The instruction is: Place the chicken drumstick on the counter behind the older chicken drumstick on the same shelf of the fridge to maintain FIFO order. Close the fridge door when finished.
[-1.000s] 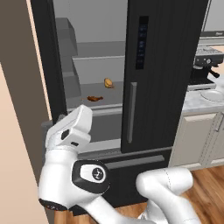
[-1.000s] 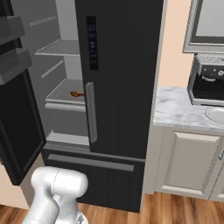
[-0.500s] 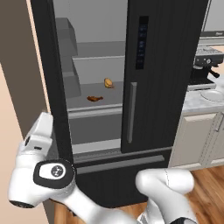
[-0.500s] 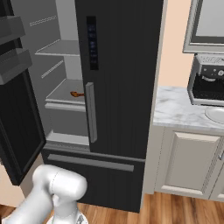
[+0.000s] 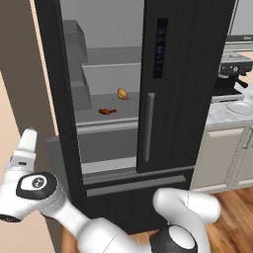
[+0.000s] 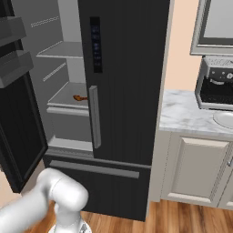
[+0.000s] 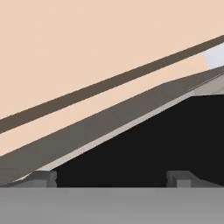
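Note:
The black fridge (image 5: 188, 74) stands with its left door (image 6: 18, 118) swung open. On the grey shelf (image 5: 89, 118) lies the older chicken drumstick (image 5: 106, 111), thin and dark reddish-brown, near the front lip. The plumper golden-orange drumstick (image 5: 122, 93) sits behind it and a little to the right. From the right base view the older chicken drumstick (image 6: 80, 97) peeks past the shut right door. My arm reaches far left beside the open door. My gripper (image 7: 111, 179) is open, its tips wide apart with nothing between them, facing the door's black face and a peach wall.
The marble counter (image 6: 186, 113) lies right of the fridge over beige cabinets and carries a coffee machine (image 6: 217, 86) and a white bowl (image 5: 241, 106). Door bins (image 6: 13, 68) jut from the open door. The bottom drawer's grey bar handle (image 5: 133, 185) runs below the shelves.
My arm has swung left and down, from in front of the fridge opening to beside the open door. Both drumsticks lie as before.

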You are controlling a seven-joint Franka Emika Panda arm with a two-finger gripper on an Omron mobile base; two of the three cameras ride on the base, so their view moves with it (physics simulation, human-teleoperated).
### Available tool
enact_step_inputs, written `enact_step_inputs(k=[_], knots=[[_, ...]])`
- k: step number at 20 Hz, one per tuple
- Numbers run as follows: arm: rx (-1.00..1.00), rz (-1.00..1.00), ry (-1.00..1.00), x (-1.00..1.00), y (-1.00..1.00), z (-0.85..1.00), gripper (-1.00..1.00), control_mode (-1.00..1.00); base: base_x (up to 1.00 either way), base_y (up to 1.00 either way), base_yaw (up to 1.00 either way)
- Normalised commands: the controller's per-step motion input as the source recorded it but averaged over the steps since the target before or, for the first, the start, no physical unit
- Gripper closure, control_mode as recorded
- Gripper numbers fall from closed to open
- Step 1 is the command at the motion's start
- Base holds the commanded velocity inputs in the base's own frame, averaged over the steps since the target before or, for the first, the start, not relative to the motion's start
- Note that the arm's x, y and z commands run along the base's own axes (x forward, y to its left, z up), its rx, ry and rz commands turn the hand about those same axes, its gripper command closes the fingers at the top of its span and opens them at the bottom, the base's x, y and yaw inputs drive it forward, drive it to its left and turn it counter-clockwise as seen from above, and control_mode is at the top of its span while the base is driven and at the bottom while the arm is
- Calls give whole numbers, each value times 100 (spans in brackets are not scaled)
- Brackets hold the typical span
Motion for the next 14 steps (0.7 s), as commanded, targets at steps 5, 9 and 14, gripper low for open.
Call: enact_step_inputs(k=[5,9,14], knots=[[-1,-11,12,63,3,-26,-100,-100,0,0,0],[0,-13,17,54,-5,-2,-100,-100,0,0,0],[0,-9,16,35,-35,0,-100,-100,0,0,0]])
